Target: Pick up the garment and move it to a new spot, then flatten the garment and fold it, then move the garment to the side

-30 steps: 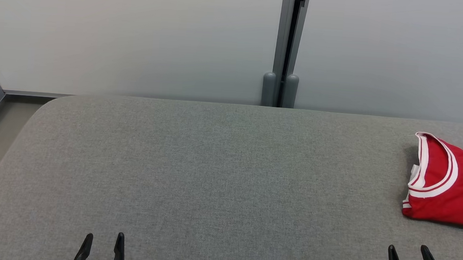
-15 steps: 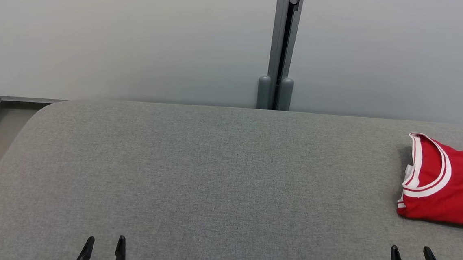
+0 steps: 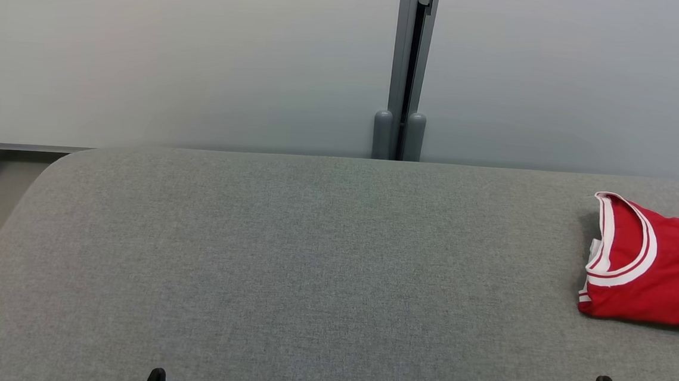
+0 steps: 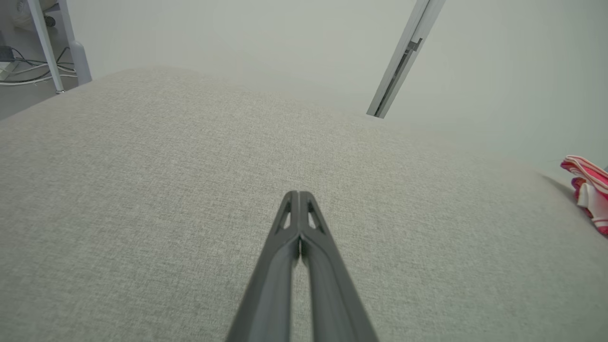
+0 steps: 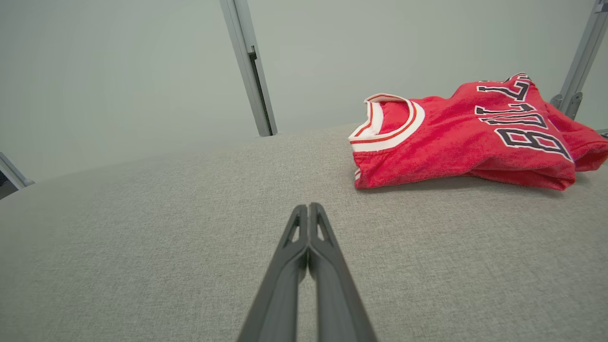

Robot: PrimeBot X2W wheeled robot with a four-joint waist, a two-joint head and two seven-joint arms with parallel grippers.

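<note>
Right wrist view first: my right gripper [image 5: 308, 205] has its two fingers pressed together tip to tip, nothing between them, hovering low over the grey padded table [image 5: 142, 247]. Ahead of those jaws and off to their right lies the garment [image 5: 456, 137], a red jersey with a white-striped collar and dark lettering, resting on the table as a folded bundle, collar turned toward the jaws' left. Near, but not touching!

Over on the other side, my left gripper [image 4: 299, 192] is pinched shut too, and empty. Before its jaws there is bare grey cloth, with the jersey well apart, far off to their right.

Why so? Both pairs of jaws sit back at my edge of the table, which reads to me as a resting pose. The open stretch ahead of the left jaws looks like the room for spreading and folding. Whether the bundle awaits pickup or is already set aside, I cannot tell.
</note>
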